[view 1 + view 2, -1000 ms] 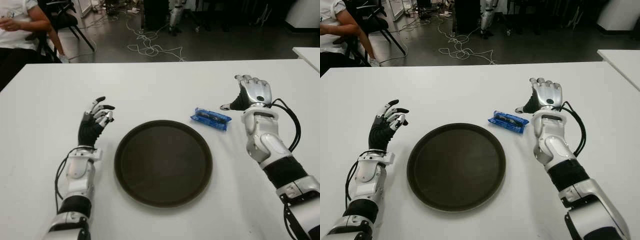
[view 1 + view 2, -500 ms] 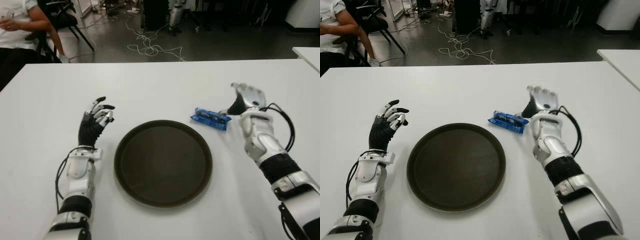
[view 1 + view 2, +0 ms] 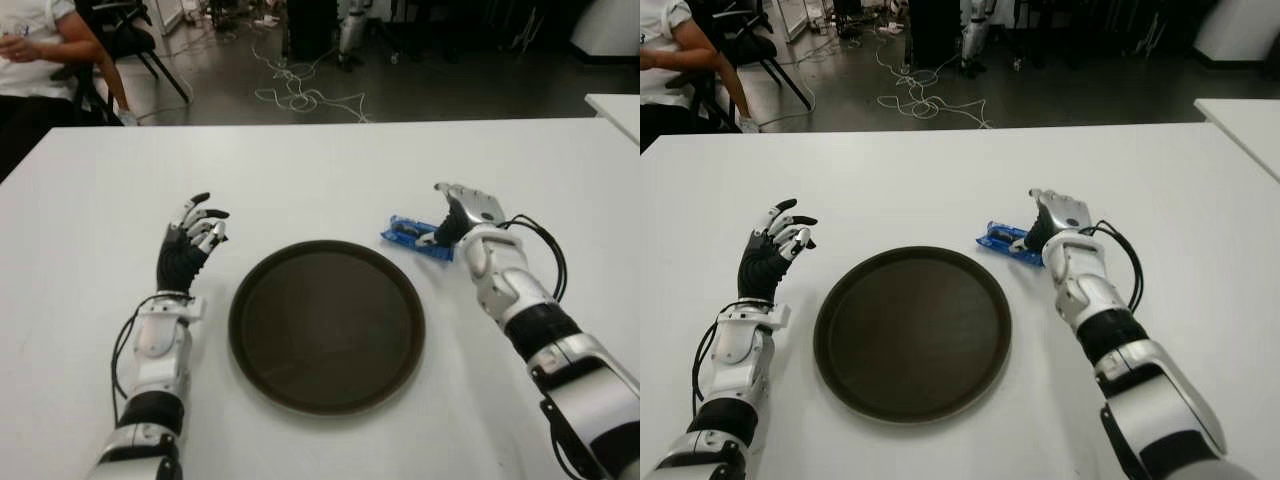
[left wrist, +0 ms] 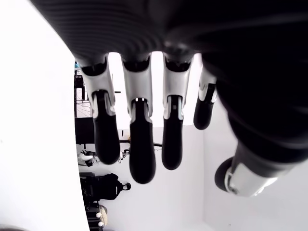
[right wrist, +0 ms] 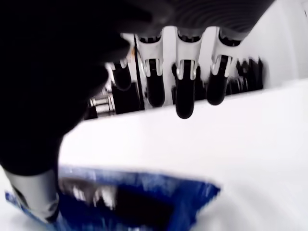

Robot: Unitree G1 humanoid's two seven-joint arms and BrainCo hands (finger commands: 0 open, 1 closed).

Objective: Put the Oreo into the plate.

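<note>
A blue Oreo packet [image 3: 408, 235] lies flat on the white table [image 3: 300, 170], just beyond the right rim of the round dark plate [image 3: 327, 325]. My right hand [image 3: 455, 213] hovers over the packet's right end, fingers spread and not closed on it; in the right wrist view the blue Oreo packet [image 5: 125, 202] sits under the palm with the fingertips [image 5: 185, 103] extended past it. My left hand [image 3: 192, 235] stands upright to the left of the plate, fingers loosely open, holding nothing. The plate holds nothing.
A seated person [image 3: 45, 45] is at the far left beyond the table. Cables [image 3: 295, 95] lie on the floor behind. Another white table's corner [image 3: 615, 105] shows at the far right.
My right hand has moved left and down from beside the packet to over its right end. The packet, plate and left hand have not moved.
</note>
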